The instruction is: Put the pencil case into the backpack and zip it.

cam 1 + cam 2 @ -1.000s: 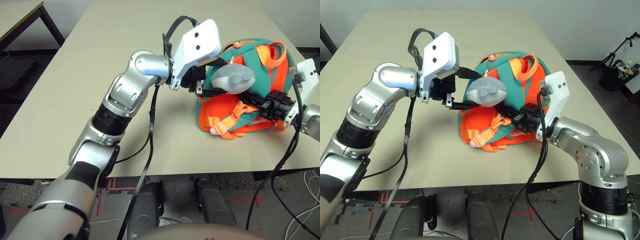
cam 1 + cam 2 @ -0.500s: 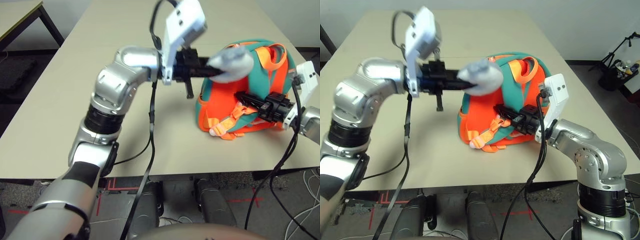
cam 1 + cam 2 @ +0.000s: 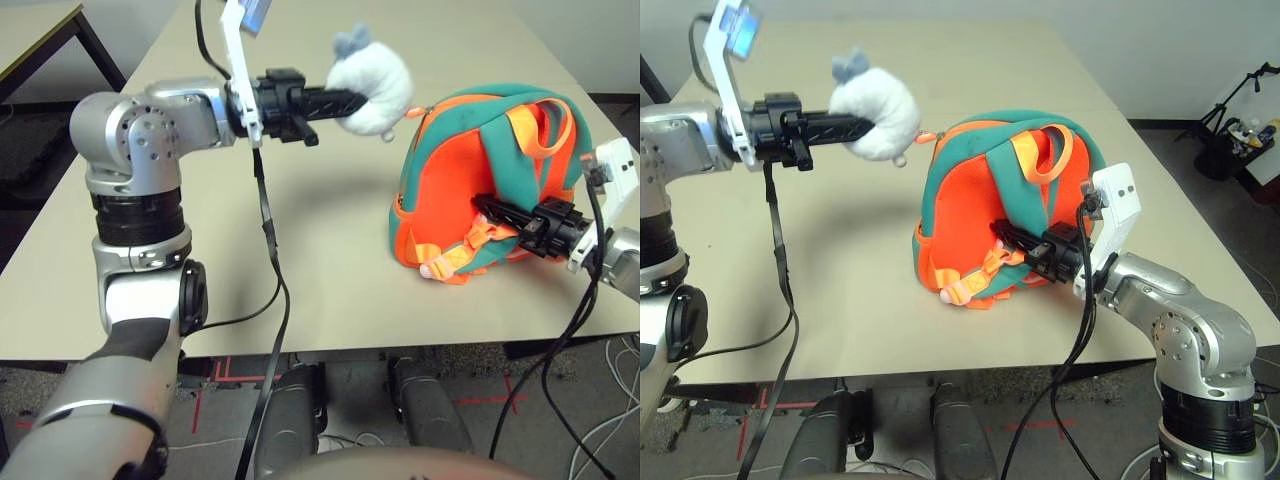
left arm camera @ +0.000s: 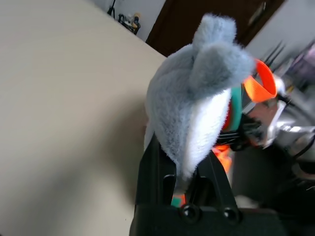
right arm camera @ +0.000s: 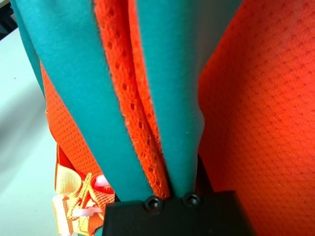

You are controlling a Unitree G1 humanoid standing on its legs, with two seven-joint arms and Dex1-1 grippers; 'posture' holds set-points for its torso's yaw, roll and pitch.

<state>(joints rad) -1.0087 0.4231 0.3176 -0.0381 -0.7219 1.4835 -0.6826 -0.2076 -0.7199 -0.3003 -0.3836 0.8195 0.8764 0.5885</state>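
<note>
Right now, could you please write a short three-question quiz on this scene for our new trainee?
1. True or false: the left claw is shut on the whale charm.
2. What does the right claw grip? A) an orange zipper pull B) a strap of the backpack C) nothing
3. Fill in: the backpack stands on the ____.

Key: 1 true; 2 B; 3 table.

A lab or test room: a plain beige table point(image 3: 150, 290) with red tape marks point(image 3: 225, 372) and loose cables point(image 3: 615, 425) on the floor below it.
</note>
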